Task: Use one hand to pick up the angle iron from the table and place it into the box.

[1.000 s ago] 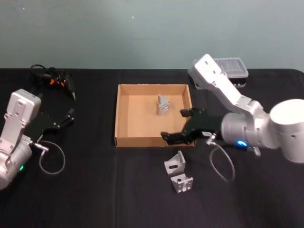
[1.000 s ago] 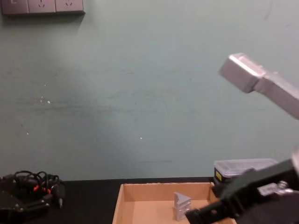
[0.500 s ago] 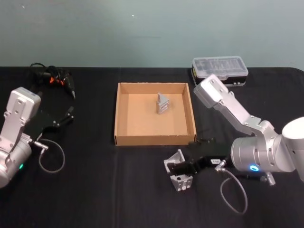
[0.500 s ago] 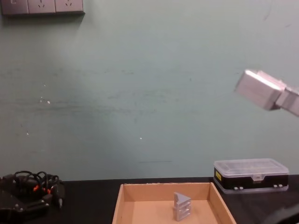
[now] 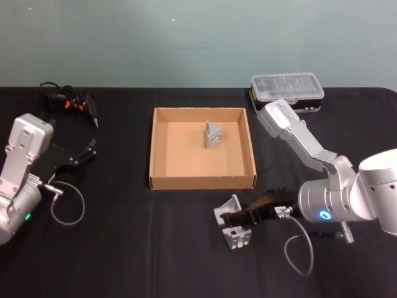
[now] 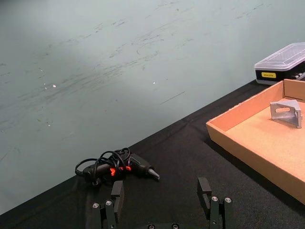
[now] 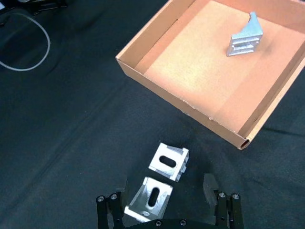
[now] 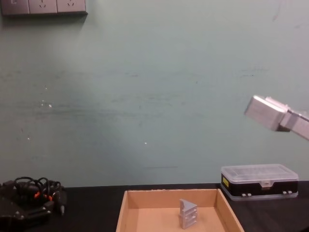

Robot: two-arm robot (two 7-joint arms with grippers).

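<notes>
Right fingers (image 7: 224, 210) spread above angle iron (image 7: 149, 198)

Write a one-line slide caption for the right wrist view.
Open right gripper above two metal brackets on the black table, beside a cardboard box holding a third bracket.

Workshop-like lab, black table (image 5: 124, 254), teal wall (image 5: 186, 43), power tool (image 5: 79, 107), parts case (image 5: 287, 89)
</notes>
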